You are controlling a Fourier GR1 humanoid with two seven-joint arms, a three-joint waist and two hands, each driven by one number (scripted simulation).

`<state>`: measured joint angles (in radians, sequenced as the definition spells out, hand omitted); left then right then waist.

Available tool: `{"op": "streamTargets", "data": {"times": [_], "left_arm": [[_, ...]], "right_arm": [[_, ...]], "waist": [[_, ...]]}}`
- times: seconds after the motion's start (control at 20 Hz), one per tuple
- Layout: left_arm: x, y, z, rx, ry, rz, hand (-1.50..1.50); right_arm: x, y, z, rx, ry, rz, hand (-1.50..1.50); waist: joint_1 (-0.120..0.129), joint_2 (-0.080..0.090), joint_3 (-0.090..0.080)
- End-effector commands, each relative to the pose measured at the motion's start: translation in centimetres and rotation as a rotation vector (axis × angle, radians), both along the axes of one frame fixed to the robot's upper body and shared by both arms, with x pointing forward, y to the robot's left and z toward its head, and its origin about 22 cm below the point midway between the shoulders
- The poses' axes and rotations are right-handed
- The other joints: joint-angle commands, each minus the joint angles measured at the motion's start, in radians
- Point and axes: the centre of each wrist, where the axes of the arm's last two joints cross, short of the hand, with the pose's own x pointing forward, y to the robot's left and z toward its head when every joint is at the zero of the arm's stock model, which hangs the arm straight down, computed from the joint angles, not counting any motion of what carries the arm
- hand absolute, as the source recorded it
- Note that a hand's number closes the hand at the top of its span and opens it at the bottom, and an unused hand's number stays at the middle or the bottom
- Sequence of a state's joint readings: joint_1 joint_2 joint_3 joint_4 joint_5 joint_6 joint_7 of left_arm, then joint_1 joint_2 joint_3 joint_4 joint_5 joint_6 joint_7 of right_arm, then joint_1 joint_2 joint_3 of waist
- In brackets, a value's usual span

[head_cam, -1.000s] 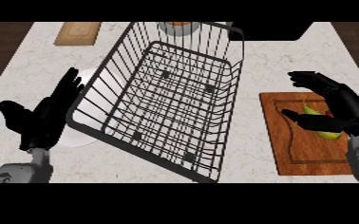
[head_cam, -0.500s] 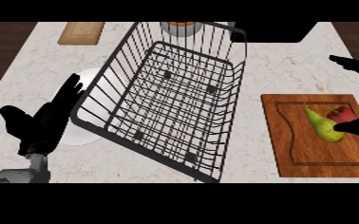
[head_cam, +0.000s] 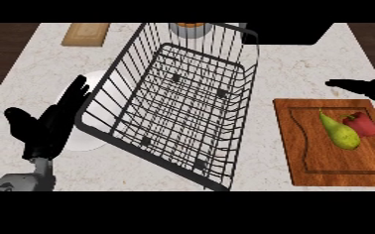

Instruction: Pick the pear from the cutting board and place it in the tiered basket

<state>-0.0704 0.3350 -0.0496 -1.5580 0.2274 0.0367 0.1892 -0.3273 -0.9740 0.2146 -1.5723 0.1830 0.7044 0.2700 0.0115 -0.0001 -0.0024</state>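
Nothing of the task looks done yet; the pear lies untouched on the cutting board near the counter's right edge, touching a red fruit; the tiered basket holds nothing; only a dark tip of the right hand shows beyond the board, its fingers unreadable; the left hand rests with fingers straight near the left edge; grasp, lift and placing all remain.
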Motion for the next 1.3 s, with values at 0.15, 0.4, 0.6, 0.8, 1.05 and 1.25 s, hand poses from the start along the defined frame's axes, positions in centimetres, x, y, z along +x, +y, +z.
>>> {"op": "streamTargets", "data": {"times": [0.15, 0.4, 0.6, 0.8, 1.05, 1.25], "left_arm": [[0.1, -0.9, -0.7, -0.005, 0.01, 0.007, 0.0], [-1.9, -0.4, 0.3, -0.004, -0.017, 0.013, 0.0], [-0.6, -0.2, -0.4, -0.01, 0.003, 0.018, 0.0], [0.0, -0.6, 0.3, -0.009, 0.002, 0.011, 0.0], [-0.2, -0.6, -0.7, -0.02, -0.005, -0.001, 0.0], [-1.5, -1.2, -1.1, -0.001, -0.004, 0.011, 0.0]], "right_arm": [[-0.9, 3.3, -1.5, -0.053, 0.011, -0.052, -1.5], [-0.3, 3.1, -5.2, -0.129, 0.04, -0.1, -1.5], [-1.4, 1.5, -9.8, -0.148, 0.047, -0.117, -1.5], [0.6, 0.3, -12.2, -0.174, 0.036, -0.119, -1.5], [0.6, -1.2, -13.3, -0.186, -0.034, -0.112, -1.5], [0.5, -1.3, -14.7, -0.228, -0.061, -0.114, -1.5]], "waist": [[-0.016, -0.001, 0.002], [-0.006, -0.001, 0.003], [-0.01, 0.0, 0.003], [-0.003, 0.002, 0.003], [-0.007, 0.001, 0.003], [-0.005, 0.0, 0.003]]}}
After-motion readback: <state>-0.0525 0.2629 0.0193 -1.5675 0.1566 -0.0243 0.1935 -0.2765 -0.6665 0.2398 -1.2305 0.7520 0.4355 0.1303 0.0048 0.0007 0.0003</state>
